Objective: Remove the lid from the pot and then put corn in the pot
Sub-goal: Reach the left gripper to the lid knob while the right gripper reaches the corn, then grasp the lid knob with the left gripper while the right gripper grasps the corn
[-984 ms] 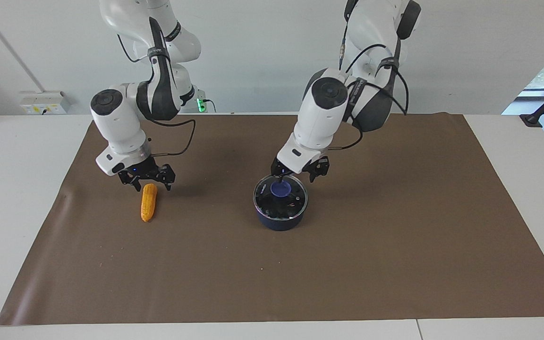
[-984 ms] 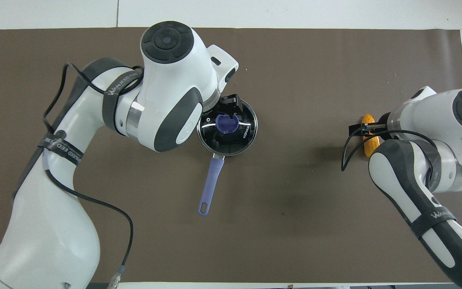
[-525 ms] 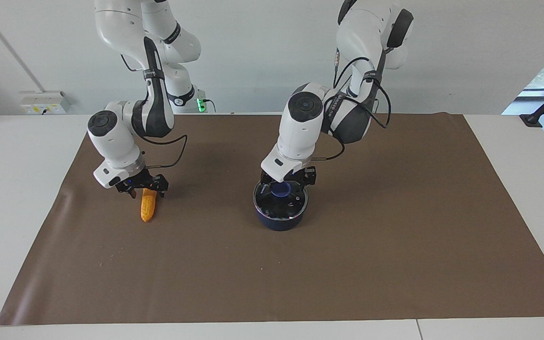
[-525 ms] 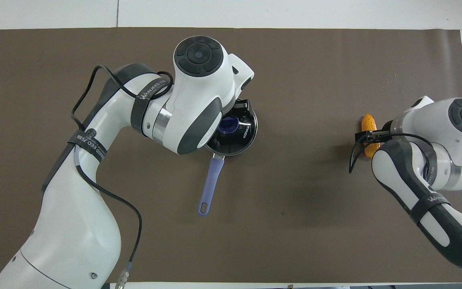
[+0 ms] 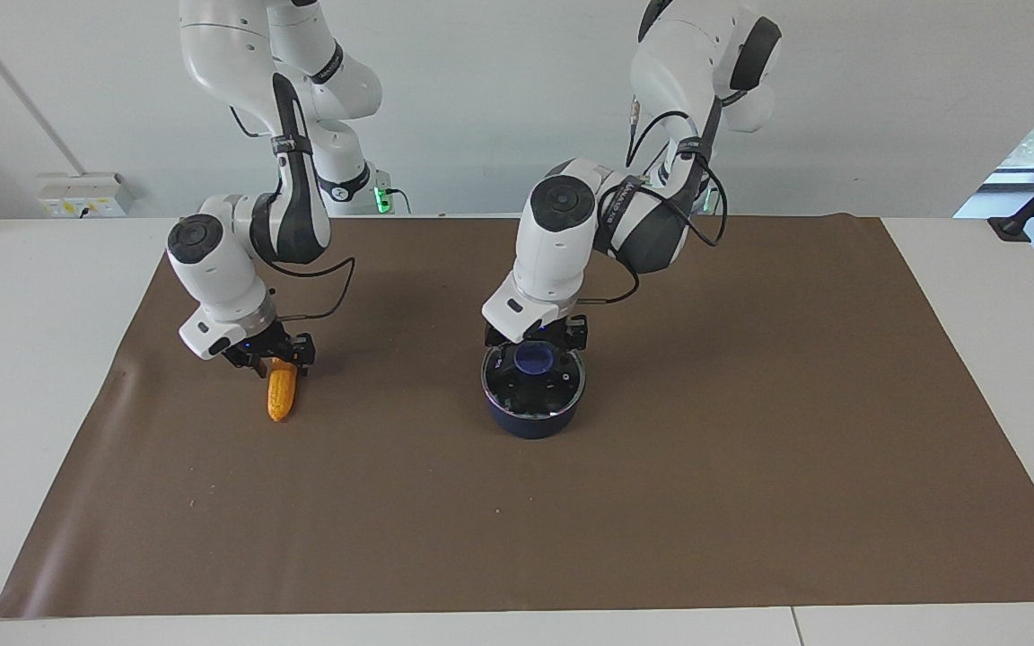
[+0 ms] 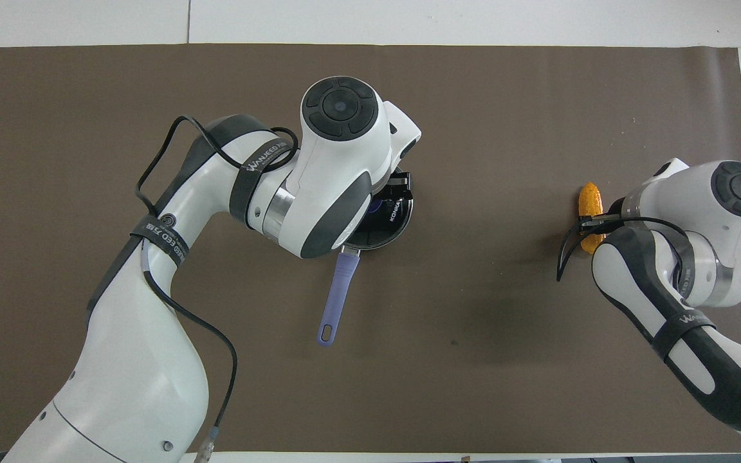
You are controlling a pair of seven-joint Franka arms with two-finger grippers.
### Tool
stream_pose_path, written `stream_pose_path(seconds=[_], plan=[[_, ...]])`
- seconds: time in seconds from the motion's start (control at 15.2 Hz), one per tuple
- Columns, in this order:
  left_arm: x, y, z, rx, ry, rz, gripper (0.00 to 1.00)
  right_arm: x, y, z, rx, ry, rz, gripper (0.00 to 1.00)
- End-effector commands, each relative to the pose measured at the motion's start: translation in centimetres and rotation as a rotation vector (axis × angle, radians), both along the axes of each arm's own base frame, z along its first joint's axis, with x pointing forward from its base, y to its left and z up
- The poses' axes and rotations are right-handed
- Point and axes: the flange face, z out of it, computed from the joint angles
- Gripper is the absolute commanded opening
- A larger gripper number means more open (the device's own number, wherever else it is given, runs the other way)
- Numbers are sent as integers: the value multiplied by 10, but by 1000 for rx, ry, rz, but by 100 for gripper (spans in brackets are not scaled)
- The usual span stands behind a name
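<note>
Brown matting covers the counter. Left tool (image 5: 535, 343) straddles the lid (image 5: 533, 377) knob on the pot (image 5: 530, 418); right tool (image 5: 267, 353) brackets the corn (image 5: 280, 395). The left grip is open; the right is closing.

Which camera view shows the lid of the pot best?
The facing view: the lid sits on the pot, its knob and rim visible. In the overhead view, the left arm covers most of it, leaving one edge.

I'm seeing the corn (image 5: 280, 396) showing orange-yellow, bumpy; the pot (image 5: 532, 418) reading dark navy with a blue-purple handle (image 6: 336, 296); the lid (image 5: 562, 381) showing clear glass, blue-purple knob (image 5: 534, 360). A brown mat (image 5: 750, 467) is covering the white tabletop (image 5: 23, 305).
</note>
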Motion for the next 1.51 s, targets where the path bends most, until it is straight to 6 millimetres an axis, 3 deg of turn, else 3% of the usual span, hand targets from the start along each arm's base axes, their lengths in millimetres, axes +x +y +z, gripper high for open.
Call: stream_pose_path(seconds=[0.0,0.13,0.26,0.39,0.46,0.52,0.72,1.05,1.31,1.44], plan=[[-4,3,-4,8,-17,3,100,0,0,3,10,34,20,0],[-4,3,-5,5,-21,4,100,14,4,31,13,71,24,0],[-4,4,-7,6,-20,7,100,32,20,80,18,104,51,0],[-5,4,-7,8,-17,5,98,43,24,120,19,122,57,0],[-5,4,-7,7,-19,5,86,46,31,136,19,124,66,0],[-4,6,-7,7,-19,8,58,47,47,144,16,123,79,0],[-5,3,-6,5,-18,6,2,49,67,152,9,114,43,0],[-5,1,2,-9,-16,40,0,49,72,156,8,108,36,0],[-7,26,65,-54,0,83,0,49,76,156,9,105,42,0],[6,69,101,-63,2,134,0,50,77,157,10,102,40,0]])
